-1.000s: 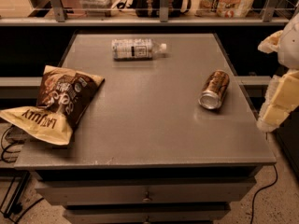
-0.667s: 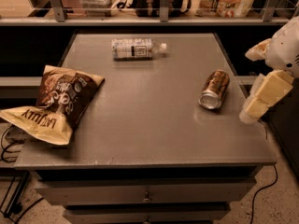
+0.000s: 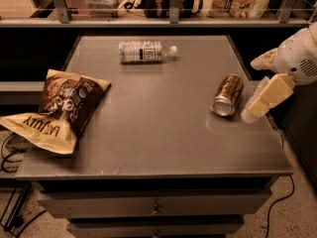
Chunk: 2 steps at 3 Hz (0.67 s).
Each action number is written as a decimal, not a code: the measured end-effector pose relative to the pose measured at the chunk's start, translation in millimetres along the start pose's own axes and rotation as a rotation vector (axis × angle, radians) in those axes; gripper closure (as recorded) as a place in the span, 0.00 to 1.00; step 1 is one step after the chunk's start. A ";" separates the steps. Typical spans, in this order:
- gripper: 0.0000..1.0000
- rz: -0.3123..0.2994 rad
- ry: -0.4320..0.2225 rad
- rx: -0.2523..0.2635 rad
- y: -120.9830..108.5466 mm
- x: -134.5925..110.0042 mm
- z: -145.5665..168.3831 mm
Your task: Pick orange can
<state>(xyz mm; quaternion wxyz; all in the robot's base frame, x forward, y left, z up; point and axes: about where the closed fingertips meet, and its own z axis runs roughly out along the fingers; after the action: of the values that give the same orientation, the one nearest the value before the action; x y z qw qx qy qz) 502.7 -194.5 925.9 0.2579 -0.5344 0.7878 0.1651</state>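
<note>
The orange can (image 3: 228, 94) lies on its side on the right part of the grey table (image 3: 158, 133), with one silver end turned toward the camera. My gripper (image 3: 250, 89) comes in from the right edge, just right of the can and not touching it. Its two cream fingers (image 3: 267, 95) are spread open and hold nothing.
A clear plastic bottle with a white label (image 3: 143, 51) lies on its side at the back of the table. A brown and yellow chip bag (image 3: 59, 108) lies at the left edge. A shelf with a rail (image 3: 168, 19) runs behind the table. Drawers are below the front edge.
My gripper has moved left from the right edge of the view, toward the can. The can, bottle and bag have not moved.
</note>
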 end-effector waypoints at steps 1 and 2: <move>0.00 0.003 0.015 0.144 -1.9 -4.5 -2.0; 0.00 0.004 -0.001 0.297 -25.3 -15.2 -2.8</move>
<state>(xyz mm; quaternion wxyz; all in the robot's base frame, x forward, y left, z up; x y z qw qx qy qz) 529.9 -194.0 937.4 0.3341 -0.4889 0.8044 0.0476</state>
